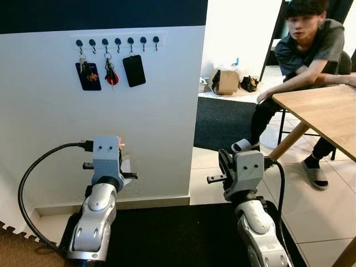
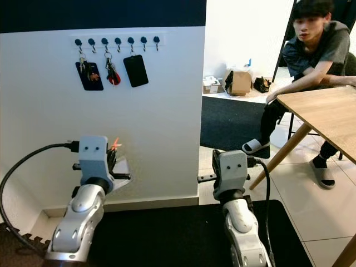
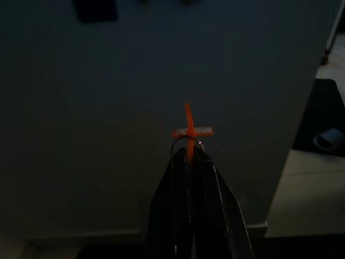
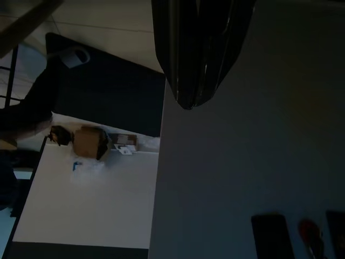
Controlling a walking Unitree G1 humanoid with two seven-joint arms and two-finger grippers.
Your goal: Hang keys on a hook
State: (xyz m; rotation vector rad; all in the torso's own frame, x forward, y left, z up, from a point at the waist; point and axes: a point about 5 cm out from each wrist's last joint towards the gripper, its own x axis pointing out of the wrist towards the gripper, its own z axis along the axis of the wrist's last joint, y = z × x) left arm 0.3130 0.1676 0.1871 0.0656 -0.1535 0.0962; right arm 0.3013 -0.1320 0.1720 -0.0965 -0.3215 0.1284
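Left claw (image 3: 190, 156) pressed together on orange-tagged key ring (image 3: 188, 134), low before white wall (image 1: 50, 133). Seven dark hooks on wall rail (image 1: 117, 41); three items hung: navy card with keys (image 1: 87, 74), red-fobbed keys (image 1: 110, 74), black card (image 1: 134, 70). Right claw (image 4: 197, 100) closed, empty. Seated person (image 1: 308, 50) beside wooden table (image 1: 328, 114).

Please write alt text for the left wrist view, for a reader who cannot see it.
The left gripper, jaws shut, holds an orange key tag with a thin metal ring, pointing at a white wall. The picture is dark; a dark item hangs high on the wall.
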